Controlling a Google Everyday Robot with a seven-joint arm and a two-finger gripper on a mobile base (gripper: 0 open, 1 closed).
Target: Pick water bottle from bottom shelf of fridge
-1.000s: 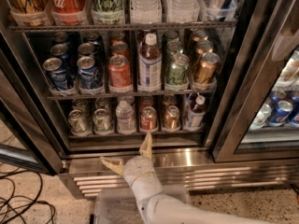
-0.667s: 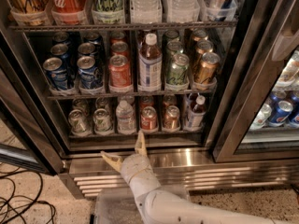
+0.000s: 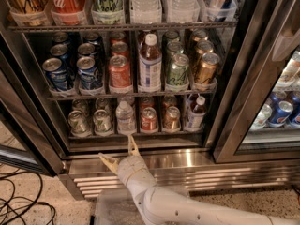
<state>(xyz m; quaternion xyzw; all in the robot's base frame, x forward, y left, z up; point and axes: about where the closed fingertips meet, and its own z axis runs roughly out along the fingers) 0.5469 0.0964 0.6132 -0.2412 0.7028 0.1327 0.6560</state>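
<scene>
The water bottle (image 3: 125, 118) is small, clear and ribbed with a white cap. It stands on the bottom shelf (image 3: 140, 136) of the fridge (image 3: 159, 160), between silver-green cans (image 3: 102, 121) on its left and a red can (image 3: 148, 119) on its right. My gripper (image 3: 116, 147) is open, its pale fingers (image 3: 133, 146) spread wide. It is in front of the steel sill just below the shelf. One fingertip points up towards the bottle's base without touching it.
A taller bottle with reddish drink (image 3: 150, 64) stands on the shelf above among cans. A small dark-drink bottle (image 3: 196, 112) is at the shelf's right end. A second glass door (image 3: 276, 107) stands to the right. Black cables (image 3: 21, 203) lie on the floor at left.
My gripper has shifted a little to the left along the sill, closer to under the water bottle. Its fingers stay spread. The bottles and cans have not moved.
</scene>
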